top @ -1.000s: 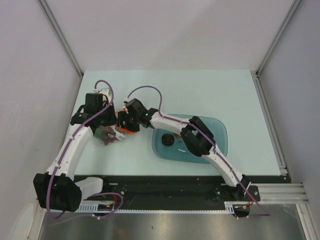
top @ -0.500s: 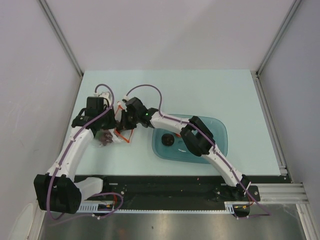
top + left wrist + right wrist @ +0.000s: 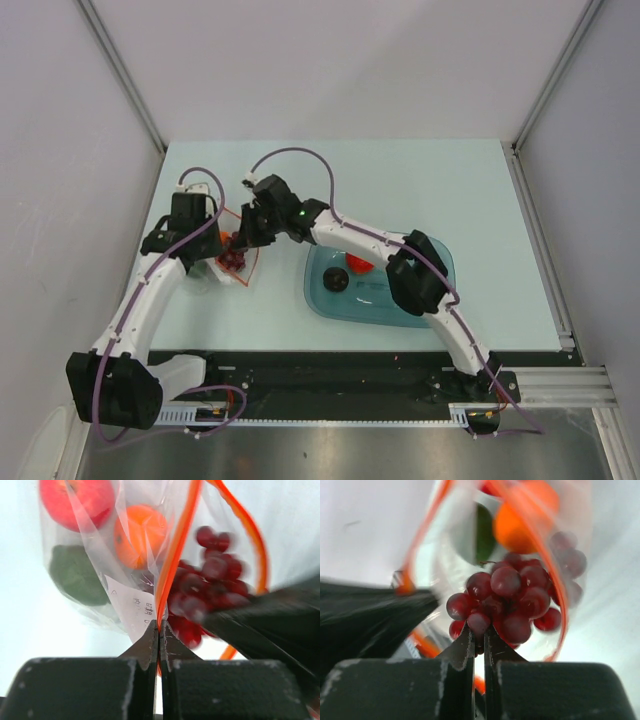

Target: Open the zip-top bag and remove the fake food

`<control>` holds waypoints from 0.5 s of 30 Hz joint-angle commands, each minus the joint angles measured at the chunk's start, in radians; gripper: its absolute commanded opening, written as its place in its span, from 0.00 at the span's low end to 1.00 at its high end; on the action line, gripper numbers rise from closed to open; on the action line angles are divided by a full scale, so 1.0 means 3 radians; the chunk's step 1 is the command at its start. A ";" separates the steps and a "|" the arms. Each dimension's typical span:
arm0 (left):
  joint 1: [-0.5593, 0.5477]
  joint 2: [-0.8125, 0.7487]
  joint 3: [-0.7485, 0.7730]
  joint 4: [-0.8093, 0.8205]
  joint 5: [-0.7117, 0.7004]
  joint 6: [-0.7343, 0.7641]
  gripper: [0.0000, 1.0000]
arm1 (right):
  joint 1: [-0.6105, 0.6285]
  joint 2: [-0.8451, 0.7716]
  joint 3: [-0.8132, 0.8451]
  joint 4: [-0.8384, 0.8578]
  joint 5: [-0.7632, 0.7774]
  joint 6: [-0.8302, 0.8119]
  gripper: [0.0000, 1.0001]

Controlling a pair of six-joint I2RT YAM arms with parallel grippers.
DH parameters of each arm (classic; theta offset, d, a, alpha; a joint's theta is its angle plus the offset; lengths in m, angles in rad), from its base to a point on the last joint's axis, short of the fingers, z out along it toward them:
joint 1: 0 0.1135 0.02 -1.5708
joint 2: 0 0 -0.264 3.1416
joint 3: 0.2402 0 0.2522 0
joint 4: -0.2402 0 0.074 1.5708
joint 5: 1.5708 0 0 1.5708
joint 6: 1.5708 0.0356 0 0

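"Two tools are both pinched shut, see?"
"On what?"
"Your left tool (image 3: pixel 159 640) nips the orange strip (image 3: pixel 178 545) of the bag (image 3: pixel 125 597). Your right tool (image 3: pixel 478 632) nips the grapes (image 3: pixel 512 597) at the bag's open mouth, above the bench (image 3: pixel 400 180)."

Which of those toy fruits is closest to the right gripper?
The dark-red grapes: the bunch sits right at the right gripper's closed tips, while the orange and the green fruit lie deeper in the bag.
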 commanded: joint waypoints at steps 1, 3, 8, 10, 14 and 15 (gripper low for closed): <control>0.0038 -0.0017 0.0154 0.0011 -0.0179 -0.0048 0.00 | -0.0009 -0.0516 0.0032 -0.0091 0.0025 -0.0174 0.00; 0.0038 -0.0016 0.0149 -0.0004 -0.0210 -0.0053 0.00 | -0.0035 -0.0609 0.0027 -0.0122 0.0056 -0.0159 0.00; 0.0069 -0.0067 0.0068 -0.0025 -0.0282 -0.0048 0.00 | -0.0045 -0.0833 0.0007 -0.0229 0.0112 -0.0169 0.00; 0.0089 -0.0098 0.0037 -0.0025 -0.0297 -0.0038 0.00 | -0.0050 -0.0976 -0.0014 -0.0300 0.0184 -0.0194 0.00; 0.0120 -0.0149 0.0001 -0.0020 -0.0307 -0.0018 0.00 | -0.0147 -0.1273 -0.0217 -0.0495 0.0399 -0.0215 0.00; 0.0120 -0.0160 -0.0004 -0.0020 -0.0292 -0.0013 0.00 | -0.0178 -0.1461 -0.0294 -0.0515 0.0429 -0.0215 0.00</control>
